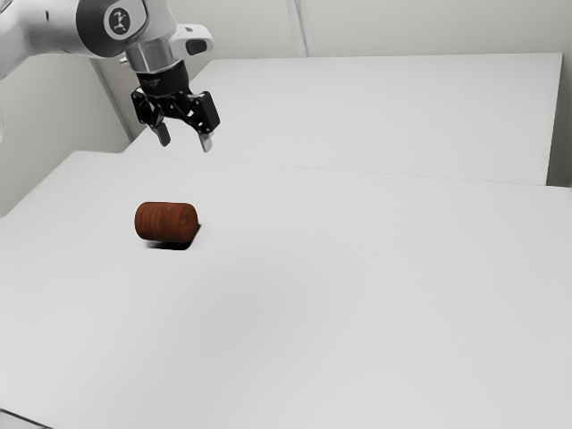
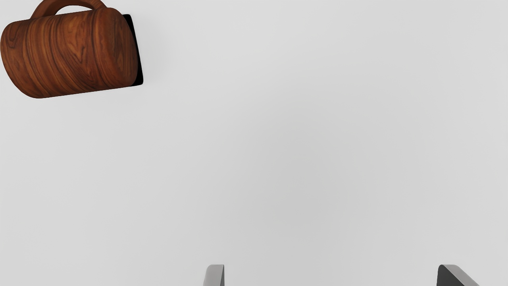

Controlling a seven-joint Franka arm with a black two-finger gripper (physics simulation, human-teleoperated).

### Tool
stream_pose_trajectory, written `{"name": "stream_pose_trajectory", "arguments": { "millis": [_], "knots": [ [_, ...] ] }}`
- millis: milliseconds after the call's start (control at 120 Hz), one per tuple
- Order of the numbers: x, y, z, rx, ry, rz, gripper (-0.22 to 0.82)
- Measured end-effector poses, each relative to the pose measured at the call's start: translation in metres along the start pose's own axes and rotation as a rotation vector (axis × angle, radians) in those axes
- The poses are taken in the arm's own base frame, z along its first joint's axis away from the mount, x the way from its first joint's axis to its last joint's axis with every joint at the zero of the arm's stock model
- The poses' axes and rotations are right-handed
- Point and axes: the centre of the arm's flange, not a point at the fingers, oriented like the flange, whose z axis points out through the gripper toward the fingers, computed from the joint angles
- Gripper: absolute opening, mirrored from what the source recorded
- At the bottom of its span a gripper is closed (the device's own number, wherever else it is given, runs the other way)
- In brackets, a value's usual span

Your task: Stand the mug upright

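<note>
A pale, plain room around your gripper (image 1: 185, 143), softly lit.
Below the gripper you have a broad, smooth white table (image 1: 357, 313), crossing under it and running well out toward the exterior view's right. Beyond a thin seam, behind the gripper, you see a second white surface (image 1: 375, 116); whether it is flat or upright, you can't tell. Farther back stands a grey-beige back wall (image 1: 429, 27) with a narrow vertical strip (image 1: 301, 27). On the gripper's other side, toward the exterior view's left, is a side wall (image 1: 54, 116). In the wrist view, you get a faint, blurred patch of shade on the tabletop ahead of the gripper.
</note>
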Motion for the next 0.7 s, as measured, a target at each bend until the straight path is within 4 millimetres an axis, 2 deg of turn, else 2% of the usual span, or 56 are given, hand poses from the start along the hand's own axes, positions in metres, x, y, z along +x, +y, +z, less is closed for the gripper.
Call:
{"name": "stream_pose_trajectory", "arguments": {
  "millis": [267,425,500,700],
  "knots": [
    [0.001,-0.007,-0.006,-0.002,0.012,-0.013,0.58],
    [0.011,-0.018,-0.005,-0.009,0.012,-0.031,0.58],
    [0.018,-0.036,0.001,-0.018,0.001,-0.059,0.58],
    [0.021,-0.113,0.012,-0.057,-0.013,-0.167,0.58]
  ]
}}
